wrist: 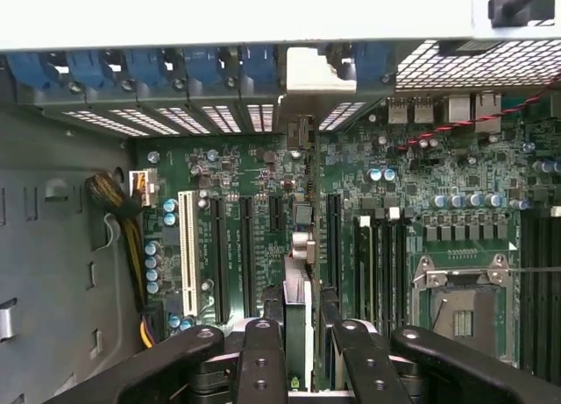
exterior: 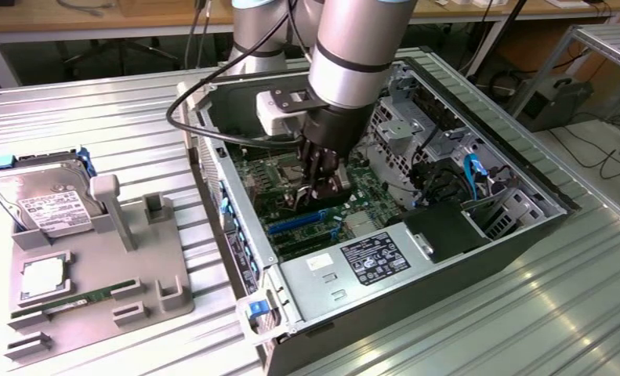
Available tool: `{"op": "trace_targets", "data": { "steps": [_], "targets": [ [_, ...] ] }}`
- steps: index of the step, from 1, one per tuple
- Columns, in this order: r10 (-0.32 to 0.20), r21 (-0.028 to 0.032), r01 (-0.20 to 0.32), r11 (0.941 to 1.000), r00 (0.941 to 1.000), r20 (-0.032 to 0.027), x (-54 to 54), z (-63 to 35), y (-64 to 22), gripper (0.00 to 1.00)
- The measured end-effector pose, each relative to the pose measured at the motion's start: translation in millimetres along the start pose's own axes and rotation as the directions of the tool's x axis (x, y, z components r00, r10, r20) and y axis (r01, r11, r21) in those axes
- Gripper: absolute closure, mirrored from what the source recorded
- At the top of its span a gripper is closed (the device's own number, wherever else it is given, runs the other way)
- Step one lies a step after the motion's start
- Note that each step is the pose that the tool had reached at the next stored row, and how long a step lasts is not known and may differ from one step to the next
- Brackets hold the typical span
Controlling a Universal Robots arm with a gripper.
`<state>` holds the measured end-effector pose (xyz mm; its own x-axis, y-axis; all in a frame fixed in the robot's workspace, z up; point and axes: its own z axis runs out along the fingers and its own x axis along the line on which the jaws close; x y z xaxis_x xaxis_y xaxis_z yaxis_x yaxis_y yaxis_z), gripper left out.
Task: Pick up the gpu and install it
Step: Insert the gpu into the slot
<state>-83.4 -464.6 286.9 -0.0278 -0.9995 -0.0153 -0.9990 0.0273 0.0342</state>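
While gripping one gpu (wrist: 297, 268) (upright), one gripper (wrist: 300, 315)

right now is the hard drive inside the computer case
No, the hard drive sits in the gray holder on the exterior view's left, outside the computer case.

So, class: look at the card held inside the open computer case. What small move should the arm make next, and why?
Probably ease it straight down, slowly. The end effector grips the gpu edge-on over the motherboard, parallel to the black expansion slots, seemingly unseated. Whether it sits exactly over one slot is unclear.
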Motion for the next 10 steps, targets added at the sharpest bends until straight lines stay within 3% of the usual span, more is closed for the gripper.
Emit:
{"op": "trace_targets", "data": {
  "steps": [10],
  "targets": [
    [-0.011, -0.0003, 0.011, 0.9999, 0.9999, 0.0068, -0.4, 14.2, 0.9, 0.74]
  ]
}}
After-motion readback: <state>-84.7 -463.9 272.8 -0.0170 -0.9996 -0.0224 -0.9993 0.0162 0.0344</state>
